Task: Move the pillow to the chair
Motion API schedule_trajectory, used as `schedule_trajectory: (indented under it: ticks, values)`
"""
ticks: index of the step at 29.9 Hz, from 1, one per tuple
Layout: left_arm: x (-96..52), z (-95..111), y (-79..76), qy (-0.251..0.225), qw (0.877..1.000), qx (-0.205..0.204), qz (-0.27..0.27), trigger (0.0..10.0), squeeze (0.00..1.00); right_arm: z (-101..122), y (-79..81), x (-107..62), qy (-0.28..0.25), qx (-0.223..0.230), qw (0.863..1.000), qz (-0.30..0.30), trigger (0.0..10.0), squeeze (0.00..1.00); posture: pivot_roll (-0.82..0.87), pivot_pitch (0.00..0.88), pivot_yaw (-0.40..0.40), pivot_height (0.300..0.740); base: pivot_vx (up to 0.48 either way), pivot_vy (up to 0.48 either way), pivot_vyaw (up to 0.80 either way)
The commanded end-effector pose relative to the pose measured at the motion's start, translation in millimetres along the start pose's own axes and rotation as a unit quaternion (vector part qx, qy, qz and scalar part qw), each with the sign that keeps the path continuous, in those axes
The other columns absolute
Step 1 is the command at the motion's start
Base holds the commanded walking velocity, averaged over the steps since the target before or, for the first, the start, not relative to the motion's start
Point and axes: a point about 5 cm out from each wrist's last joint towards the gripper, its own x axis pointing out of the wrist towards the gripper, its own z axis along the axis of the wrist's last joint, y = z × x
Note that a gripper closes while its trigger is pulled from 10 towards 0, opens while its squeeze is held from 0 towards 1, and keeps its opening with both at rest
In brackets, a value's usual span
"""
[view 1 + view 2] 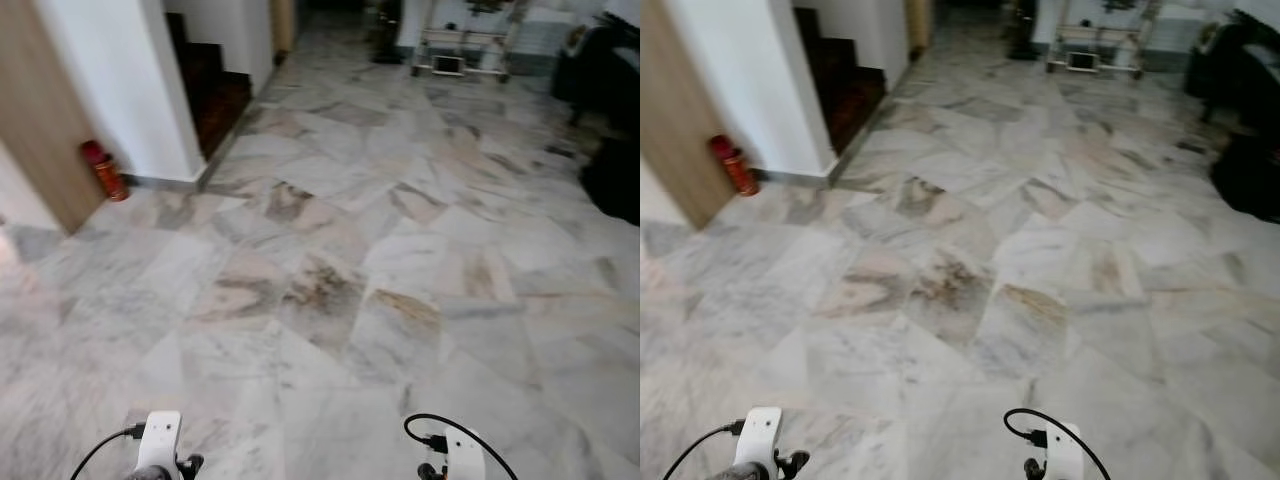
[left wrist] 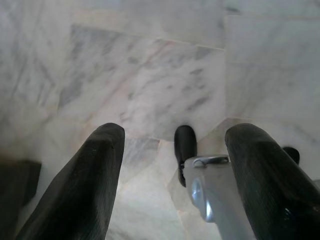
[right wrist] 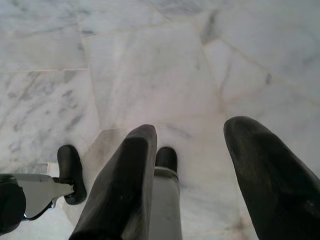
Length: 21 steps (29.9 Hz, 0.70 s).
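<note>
I see a wide grey-and-white marble tile floor (image 1: 330, 290) stretching ahead of me. Both arms hang low at the bottom edge of the head views. My left gripper (image 2: 175, 170) points down at the marble, its two long black fingers (image 2: 85, 185) spread wide apart with nothing between them. My right gripper (image 3: 195, 170) hangs the same way, fingers parted and holding nothing. A red cylindrical fire extinguisher (image 1: 104, 170) stands on my left against the white wall (image 1: 120, 80), beside a dark wooden staircase (image 1: 212, 85). I cannot spot the pillow or the chair from here.
</note>
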Motion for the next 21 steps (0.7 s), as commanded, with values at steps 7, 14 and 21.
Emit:
schedule_trajectory:
  ticks: [7,14,21]
  values:
    - [-1.7,-10.0,5.8,0.024,1.0,0.005,0.01,10.0,0.0,3.4,4.5,1.1,-0.001,-0.009,1.0,0.009,10.0,0.0,-0.03,0.0,-0.01,0.74,0.0,0.0,0.8]
    - [-1.8,-10.3,6.2,0.026,1.0,0.003,0.012,10.0,0.0,3.3,5.0,1.1,-0.001,-0.009,1.0,0.01,10.0,0.0,-0.02,0.0,-0.01,0.74,0.0,0.0,0.8]
    - [-1.7,-10.0,6.7,0.027,1.0,0.0,0.017,10.0,0.0,2.9,5.4,1.2,0.0,-0.006,1.0,0.007,10.0,0.0,-0.01,0.0,-0.012,0.74,0.0,0.0,0.8]
